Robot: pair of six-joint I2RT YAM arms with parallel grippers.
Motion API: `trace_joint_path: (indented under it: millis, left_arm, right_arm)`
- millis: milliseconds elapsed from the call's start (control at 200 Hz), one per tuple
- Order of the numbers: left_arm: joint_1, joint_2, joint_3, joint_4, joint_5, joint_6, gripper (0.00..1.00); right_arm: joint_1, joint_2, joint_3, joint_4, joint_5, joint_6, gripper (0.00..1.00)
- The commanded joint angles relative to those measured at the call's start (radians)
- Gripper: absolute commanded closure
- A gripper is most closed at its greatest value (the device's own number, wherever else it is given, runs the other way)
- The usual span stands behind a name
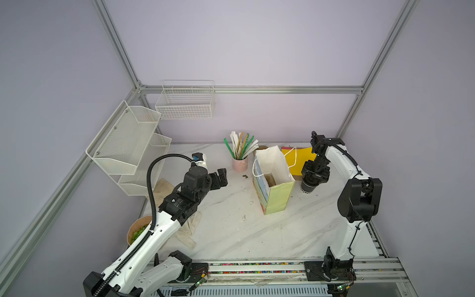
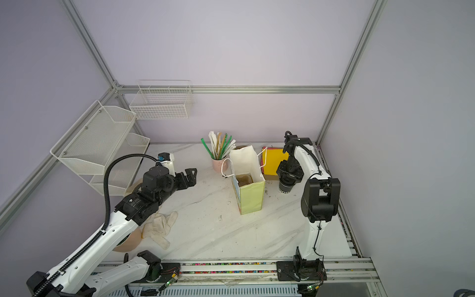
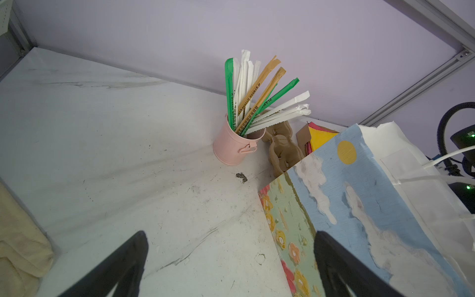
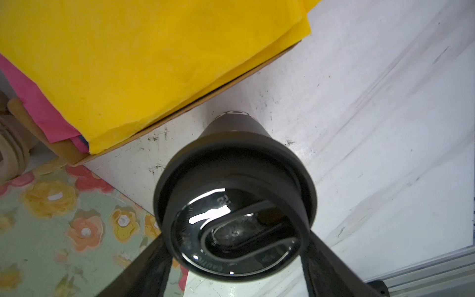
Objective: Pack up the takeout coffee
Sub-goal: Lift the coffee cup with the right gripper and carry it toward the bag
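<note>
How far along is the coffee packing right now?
Done: the lid sits on the black cup, and the paper bag stands open. In hand: the right pincer straddles the lid; a firm grip isn't clear. The left pincer hangs open, empty. Left: lift the cup into the bag.

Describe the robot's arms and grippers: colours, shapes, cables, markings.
Both arms are white shells with black joints. The left arm carries a thick black ribbed conduit and a blue plug at the wrist. The right arm has thin black cables. The left gripper and right gripper are black, each with two tapering fingers.
</note>
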Motion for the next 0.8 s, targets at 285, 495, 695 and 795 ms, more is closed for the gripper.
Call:
trace_joint_path:
  millis: [285,495,695,795]
  left_arm:
    - [0.015,0.003,0.011,0.005,0.018,-0.012,0.00]
    - [0.020,0.002,0.012,0.005,0.024,-0.016,0.00]
    - [0.023,0.002,0.012,0.004,0.029,-0.022,0.00]
    - [0.028,0.003,0.011,0.005,0.033,-0.025,0.00]
  right_arm:
    - [0.004,-0.071,-0.017,-0.016,0.033,-0.006,0.28]
    - [0.013,-0.156,-0.040,-0.022,0.044,0.001,0.30]
    - [0.067,-0.213,0.033,-0.080,0.116,0.024,0.31]
    - [0.117,-0.251,0.137,-0.092,0.125,0.034,0.32]
